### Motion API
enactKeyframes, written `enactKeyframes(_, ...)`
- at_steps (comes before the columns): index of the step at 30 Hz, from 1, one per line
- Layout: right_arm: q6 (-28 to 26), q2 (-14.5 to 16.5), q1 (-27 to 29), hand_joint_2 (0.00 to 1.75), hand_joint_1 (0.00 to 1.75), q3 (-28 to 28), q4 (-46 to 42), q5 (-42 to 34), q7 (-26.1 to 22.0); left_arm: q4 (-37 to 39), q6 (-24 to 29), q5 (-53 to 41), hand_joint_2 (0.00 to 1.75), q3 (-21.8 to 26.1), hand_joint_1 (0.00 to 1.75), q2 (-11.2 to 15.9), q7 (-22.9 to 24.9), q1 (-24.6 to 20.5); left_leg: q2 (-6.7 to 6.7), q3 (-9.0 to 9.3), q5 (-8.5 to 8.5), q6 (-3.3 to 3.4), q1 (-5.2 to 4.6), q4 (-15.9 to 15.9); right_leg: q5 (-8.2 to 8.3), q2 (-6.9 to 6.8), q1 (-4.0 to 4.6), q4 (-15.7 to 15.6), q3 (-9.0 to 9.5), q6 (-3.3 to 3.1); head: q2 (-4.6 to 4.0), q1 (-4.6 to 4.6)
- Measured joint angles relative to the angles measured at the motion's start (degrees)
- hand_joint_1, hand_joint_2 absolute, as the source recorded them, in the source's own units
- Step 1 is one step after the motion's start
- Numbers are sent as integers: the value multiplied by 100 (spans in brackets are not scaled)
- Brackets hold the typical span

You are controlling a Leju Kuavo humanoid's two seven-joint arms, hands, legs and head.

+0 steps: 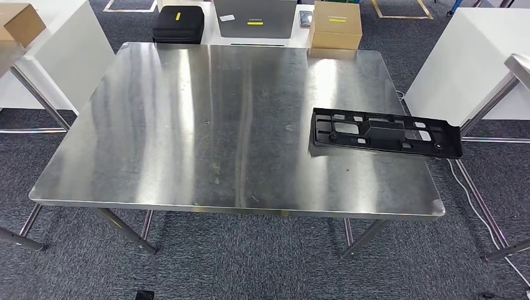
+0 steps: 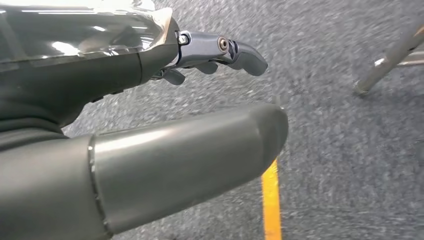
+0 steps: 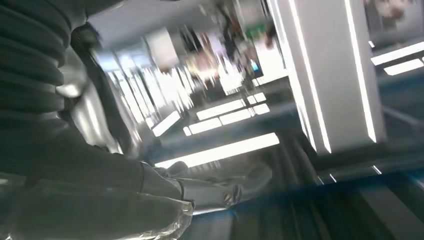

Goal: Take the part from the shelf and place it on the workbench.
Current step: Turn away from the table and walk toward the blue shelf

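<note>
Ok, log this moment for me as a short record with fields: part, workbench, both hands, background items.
part: black plastic part lying flat on the workbench, at its right side, one end overhanging the right edge
workbench: steel workbench, otherwise bare
left hand: left hand over grey carpet near a yellow floor line, fingers apart, holding nothing
right hand: right hand in a blurred picture, state unclear
background: cardboard box, black case
</note>
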Motion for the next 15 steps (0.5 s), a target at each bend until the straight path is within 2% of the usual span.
enactKeyframes(5,185,-31,-192,175,0,4,391,-220,0,-21,1,97,0,11,0,84,9,-124,6,6,4,1,-1,0,2,2,-2,3,12,2,0,-2)
enactKeyframes(15,897,20,-298,175,0,5,74,-526,0,-21,26,338,0,29,0,144,-132,-112,1,-2,4,1,0,0,2,0,-2,3,7,2,0,-1)
